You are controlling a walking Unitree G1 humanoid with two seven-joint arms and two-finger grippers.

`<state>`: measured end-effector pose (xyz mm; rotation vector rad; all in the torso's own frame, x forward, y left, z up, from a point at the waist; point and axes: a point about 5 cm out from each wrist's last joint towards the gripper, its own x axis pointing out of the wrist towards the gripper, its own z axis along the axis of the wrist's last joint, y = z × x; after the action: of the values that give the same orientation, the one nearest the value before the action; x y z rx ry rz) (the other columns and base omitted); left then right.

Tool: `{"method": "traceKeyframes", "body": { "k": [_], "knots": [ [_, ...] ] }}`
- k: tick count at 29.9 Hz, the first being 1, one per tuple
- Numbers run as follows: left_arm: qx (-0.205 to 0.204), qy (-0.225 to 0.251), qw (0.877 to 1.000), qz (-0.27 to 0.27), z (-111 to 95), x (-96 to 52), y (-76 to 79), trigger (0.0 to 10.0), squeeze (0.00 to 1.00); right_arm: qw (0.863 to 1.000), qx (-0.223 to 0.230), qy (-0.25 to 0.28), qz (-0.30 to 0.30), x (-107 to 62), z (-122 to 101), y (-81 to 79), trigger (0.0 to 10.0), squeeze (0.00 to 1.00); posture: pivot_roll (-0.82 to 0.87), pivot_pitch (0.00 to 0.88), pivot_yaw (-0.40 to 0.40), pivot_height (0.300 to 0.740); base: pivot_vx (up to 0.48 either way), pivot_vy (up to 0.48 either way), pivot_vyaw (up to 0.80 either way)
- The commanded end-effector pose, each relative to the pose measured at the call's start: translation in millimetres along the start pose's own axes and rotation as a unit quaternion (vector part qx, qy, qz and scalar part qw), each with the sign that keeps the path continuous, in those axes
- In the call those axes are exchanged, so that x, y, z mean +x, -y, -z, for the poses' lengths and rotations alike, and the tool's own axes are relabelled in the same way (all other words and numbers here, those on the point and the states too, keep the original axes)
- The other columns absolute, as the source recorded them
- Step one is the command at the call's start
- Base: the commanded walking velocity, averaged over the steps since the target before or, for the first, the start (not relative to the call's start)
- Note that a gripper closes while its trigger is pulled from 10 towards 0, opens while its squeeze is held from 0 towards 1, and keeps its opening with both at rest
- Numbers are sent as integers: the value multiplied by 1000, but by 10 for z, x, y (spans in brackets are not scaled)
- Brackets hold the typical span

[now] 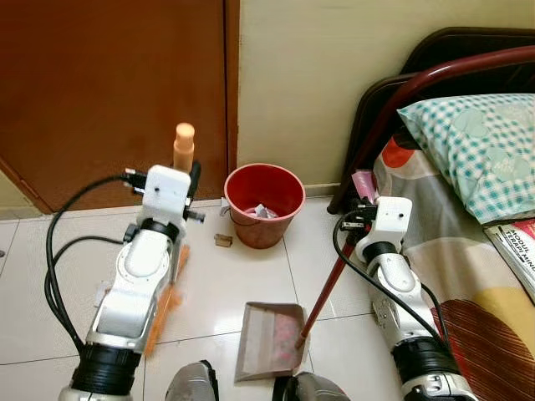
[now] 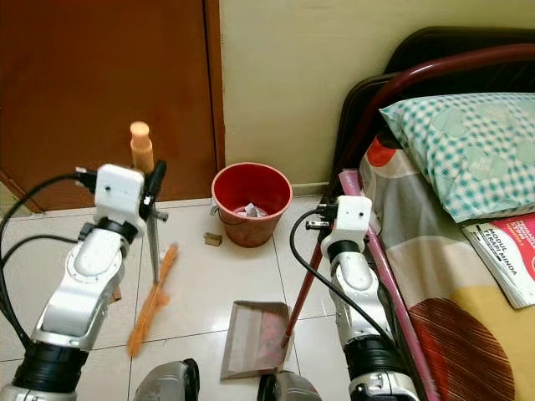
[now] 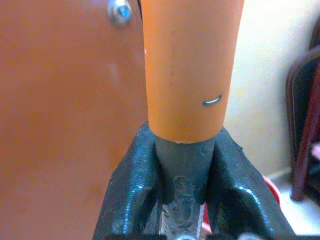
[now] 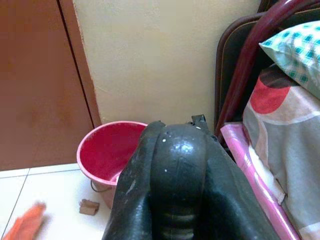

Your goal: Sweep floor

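My left gripper (image 1: 193, 179) is shut on a broom just below its orange handle grip (image 1: 184, 144). In the left wrist view the grey shaft (image 3: 183, 160) sits clamped between both black fingers. The broom's orange bristles (image 2: 151, 301) hang blurred above the tiles by my left arm. My right gripper (image 2: 317, 224) is shut on the long red handle (image 1: 328, 288) of a grey dustpan (image 1: 266, 339). The dustpan rests on the floor in front of my feet. A small brown scrap (image 1: 223, 241) lies on the tiles beside a red bucket (image 1: 265, 205).
The red bucket stands against the cream wall and holds some crumpled litter (image 1: 262, 211). A brown door (image 1: 109, 92) is at the left. A bed with a red frame (image 1: 435, 83), a checked pillow (image 1: 481, 142) and a magazine (image 2: 510, 255) lines the right side.
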<state>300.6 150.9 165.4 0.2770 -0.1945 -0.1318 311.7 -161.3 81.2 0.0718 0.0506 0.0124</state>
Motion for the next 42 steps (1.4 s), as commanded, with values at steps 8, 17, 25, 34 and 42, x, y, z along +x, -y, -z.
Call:
{"method": "traceKeyframes", "body": {
  "k": [8, 17, 25, 34, 42],
  "knots": [
    [69, 89, 989, -98, -440, 174, -654, 10000, 0, 1000, -1, 21, 6, 33, -51, -1, 10000, 0, 97, 113, -45, 740, 0, 0, 0],
    [83, 46, 981, -172, -220, 75, -1085, 10000, 0, 1000, 4, 24, 9, 17, -49, 15, 10000, 0, 91, 121, -45, 740, 0, 0, 0],
    [91, -26, 980, -176, 180, -16, -1222, 10000, 0, 1000, 5, 24, 6, 17, -52, 26, 10000, 0, 78, 125, -57, 740, 0, 0, 0],
    [50, -133, 985, -98, 749, 89, -962, 10000, 0, 1000, 7, 24, -4, 37, -73, -8, 10000, 0, 61, 118, -68, 740, 0, 0, 0],
    [1, -151, 989, 5, 836, 264, -554, 10000, 0, 1000, 4, 26, -5, 57, -101, 9, 10000, 0, 41, 113, -69, 740, 0, 0, 0]
  ]
}}
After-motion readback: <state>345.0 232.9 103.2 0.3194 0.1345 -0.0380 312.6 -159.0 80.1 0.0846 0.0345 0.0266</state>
